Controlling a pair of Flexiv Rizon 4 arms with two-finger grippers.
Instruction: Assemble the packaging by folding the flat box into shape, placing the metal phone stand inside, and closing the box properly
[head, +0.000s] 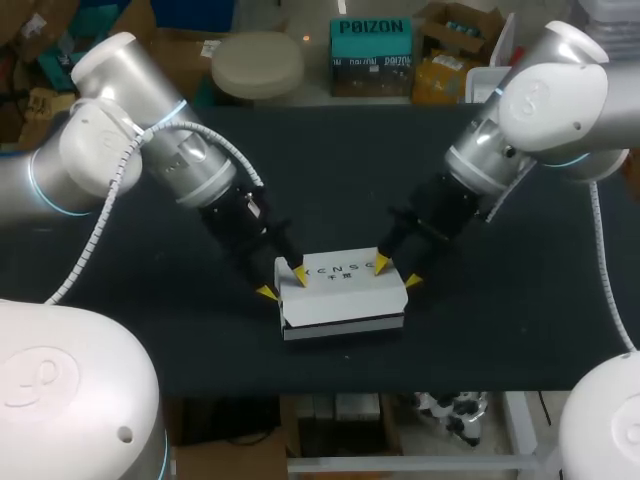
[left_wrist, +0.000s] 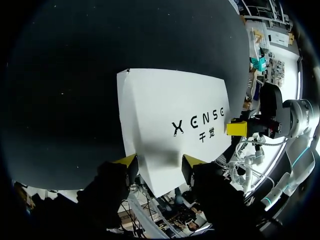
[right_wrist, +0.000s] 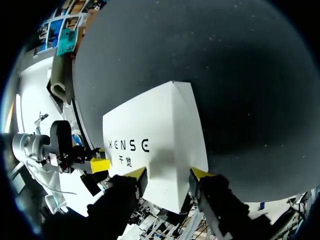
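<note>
**Both grippers clamped on the ends of the white box**

The white box (head: 345, 290) lies folded into shape with its lid down, near the front middle of the black table (head: 500, 330). The left gripper (head: 282, 282) straddles the box's left end, one yellow tip on the top face and the other against the end wall, pinching it. The right gripper (head: 397, 272) holds the right end the same way.

PRINT | white box (head: 343, 292), near middle of the bench (head: 330, 170) | one row of black capital letters is printed on its top face | two smaller black characters are set beneath | wording not transcribed
</note>
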